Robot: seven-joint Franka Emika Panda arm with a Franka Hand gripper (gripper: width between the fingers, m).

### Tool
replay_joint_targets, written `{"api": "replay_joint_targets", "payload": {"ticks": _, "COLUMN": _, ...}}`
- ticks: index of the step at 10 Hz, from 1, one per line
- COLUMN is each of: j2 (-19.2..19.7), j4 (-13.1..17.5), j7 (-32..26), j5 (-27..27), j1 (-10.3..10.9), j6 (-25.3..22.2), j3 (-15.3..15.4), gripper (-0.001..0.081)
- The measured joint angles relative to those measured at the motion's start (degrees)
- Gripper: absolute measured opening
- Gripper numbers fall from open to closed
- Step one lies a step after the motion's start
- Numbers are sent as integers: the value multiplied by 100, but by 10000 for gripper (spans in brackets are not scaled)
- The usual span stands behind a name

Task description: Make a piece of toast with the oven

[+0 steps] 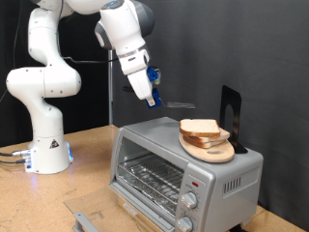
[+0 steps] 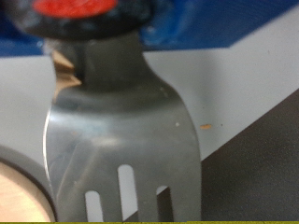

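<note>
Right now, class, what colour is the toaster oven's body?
Silver-grey; the toaster oven shows best in the exterior view.

Slotted metal spatula (image 2: 121, 140) above grey oven top (image 2: 234, 84)

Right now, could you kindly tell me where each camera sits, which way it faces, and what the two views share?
Exterior view: off the arm, facing the white robot arm, whose gripper hangs above the silver-grey toaster oven topped by pale bread slices on a round wooden board.
Wrist view: on the hand, looking along a slotted metal spatula; blue fingers show at the top.
Shared: the spatula and the board's edge.
</note>
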Motion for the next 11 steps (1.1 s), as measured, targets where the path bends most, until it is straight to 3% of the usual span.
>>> {"api": "replay_joint_targets", "payload": {"ticks": 2, "j2": -6, "j4": -20, "j7": 14, "j5": 249, "j1": -15, "j6": 4, "j3": -138, "gripper": 315}}
{"api": "replay_joint_targets", "payload": {"ticks": 4, "j2": 0, "j4": -8, "j7": -35, "j5": 407, "j1": -102, "j6": -23, "j3": -518, "gripper": 315}}
{"api": "replay_joint_targets", "payload": {"ticks": 6, "j2": 110, "j4": 87, "j7": -202, "j5": 336, "j1": -317, "j6": -48, "j3": -786, "gripper": 315}}
{"api": "replay_joint_targets", "payload": {"ticks": 9, "j2": 475, "j4": 310, "j7": -632, "j5": 84, "j1": -734, "j6": 66, "j3": -949, "gripper": 315}}
{"api": "replay_joint_targets", "payload": {"ticks": 11, "j2": 682, "j4": 417, "j7": -1017, "j5": 59, "j1": -874, "j6": 60, "j3": -1134, "gripper": 315}}
